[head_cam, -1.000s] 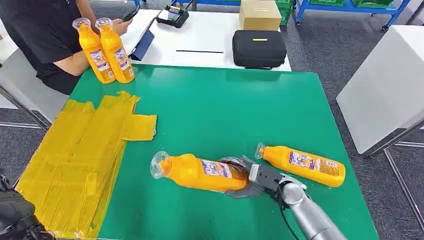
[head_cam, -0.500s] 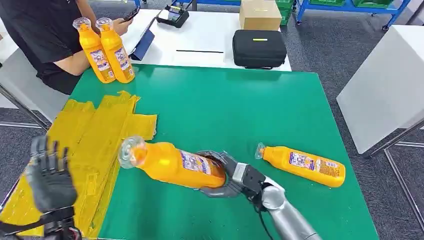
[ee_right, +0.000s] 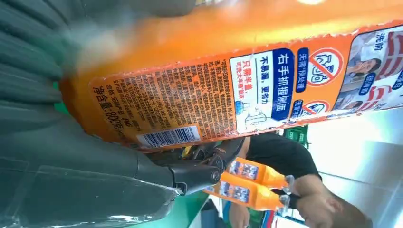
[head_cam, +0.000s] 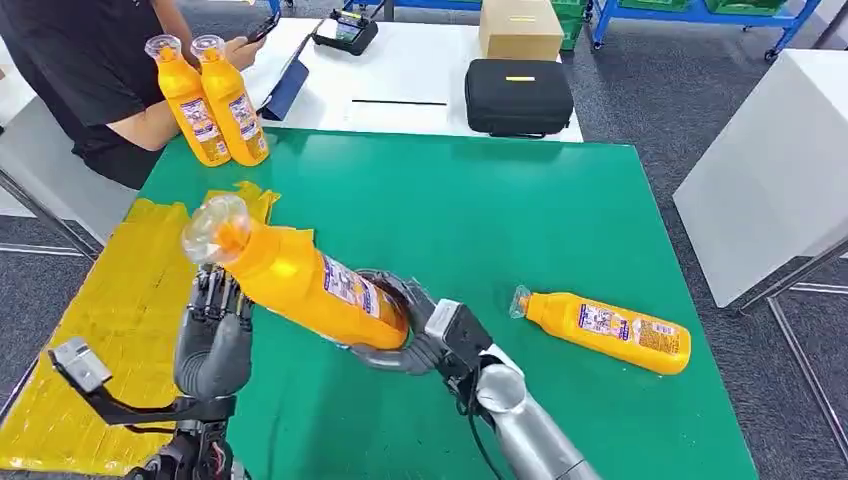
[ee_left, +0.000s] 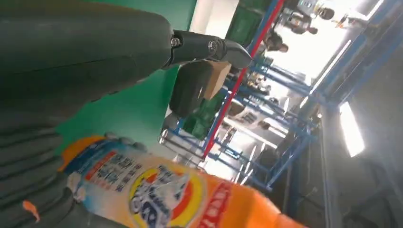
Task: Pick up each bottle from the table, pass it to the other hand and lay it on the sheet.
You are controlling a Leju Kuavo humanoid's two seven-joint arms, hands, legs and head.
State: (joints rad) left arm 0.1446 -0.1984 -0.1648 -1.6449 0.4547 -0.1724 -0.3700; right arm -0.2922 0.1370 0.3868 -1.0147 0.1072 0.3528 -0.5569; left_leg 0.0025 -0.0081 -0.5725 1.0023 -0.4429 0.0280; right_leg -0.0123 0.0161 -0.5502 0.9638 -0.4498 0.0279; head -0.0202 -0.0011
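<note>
Gripping the raised bottle (head_cam: pixel 300 285) round its base end, the right hand (head_cam: pixel 405 335) holds it tilted above the green worktop (head_cam: pixel 480 210), cap toward the left hand (head_cam: pixel 213 335), evidently to offer the free upper body for the handover. The left hand stands just under the neck, fingers apart and not visibly closed on it (contact cannot be confirmed). Orange plastic, smooth and glossy, with a printed label and clear cap; likely slippery. A second bottle (head_cam: pixel 605 330) lies on the worktop; two upright bottles (head_cam: pixel 210 100) stand at the far corner. The yellow sheet (head_cam: pixel 130 330), crinkled and taped, awaits.
</note>
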